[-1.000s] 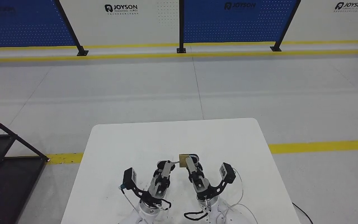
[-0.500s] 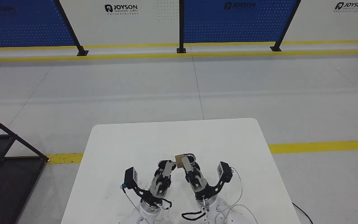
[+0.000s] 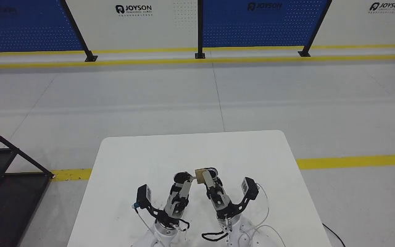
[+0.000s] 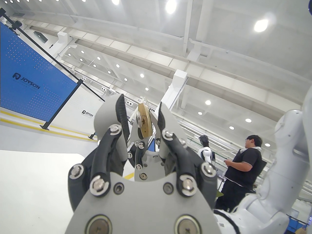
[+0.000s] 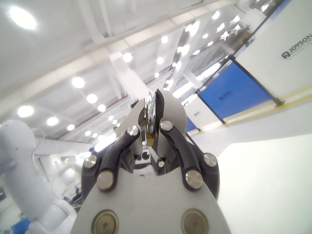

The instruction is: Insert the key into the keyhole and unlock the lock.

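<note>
I am holding the brass lock [image 5: 150,116] clamped edge-on in my right gripper [image 5: 151,99], raised above the middle of the white bench [image 3: 247,154]. My left gripper [image 4: 140,103] is hovering just beside it with its fingers spread. The lock is sitting in the gap between them, and I cannot tell whether either left pad is touching it. Both grippers are tilting upward, tips nearly meeting.

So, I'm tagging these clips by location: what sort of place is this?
Probably an industrial hall or robot test floor. Freestanding blue partition panels fence off the area, yellow floor lines mark it out, and a high ceiling carries rows of round lights.
</note>
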Robot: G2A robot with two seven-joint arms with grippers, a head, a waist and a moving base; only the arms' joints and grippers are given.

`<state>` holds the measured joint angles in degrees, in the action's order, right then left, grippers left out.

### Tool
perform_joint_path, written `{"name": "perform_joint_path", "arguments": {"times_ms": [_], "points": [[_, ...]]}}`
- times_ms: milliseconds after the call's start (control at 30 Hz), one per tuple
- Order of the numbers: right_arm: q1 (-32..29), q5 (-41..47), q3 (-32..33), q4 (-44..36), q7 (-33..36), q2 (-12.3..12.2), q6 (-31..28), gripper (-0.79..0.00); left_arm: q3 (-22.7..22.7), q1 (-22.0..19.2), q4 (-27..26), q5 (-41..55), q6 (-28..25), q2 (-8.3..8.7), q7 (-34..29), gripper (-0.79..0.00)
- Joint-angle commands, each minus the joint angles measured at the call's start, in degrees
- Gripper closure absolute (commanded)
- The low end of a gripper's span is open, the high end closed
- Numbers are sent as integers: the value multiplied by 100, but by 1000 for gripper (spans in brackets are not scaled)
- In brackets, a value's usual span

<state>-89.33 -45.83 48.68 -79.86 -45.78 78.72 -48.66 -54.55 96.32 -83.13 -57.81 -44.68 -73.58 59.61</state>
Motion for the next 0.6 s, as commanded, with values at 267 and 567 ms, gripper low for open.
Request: {"name": "perform_joint_path", "arguments": {"times_ms": [267, 567], "points": [[-64, 22, 145, -20, 31, 6, -77, 0, -137, 59, 4, 72, -81, 28, -80, -271], [-144, 11, 228, -58, 179, 11, -95, 0, -263, 117, 95, 198, -563, 85, -563, -191]]}}
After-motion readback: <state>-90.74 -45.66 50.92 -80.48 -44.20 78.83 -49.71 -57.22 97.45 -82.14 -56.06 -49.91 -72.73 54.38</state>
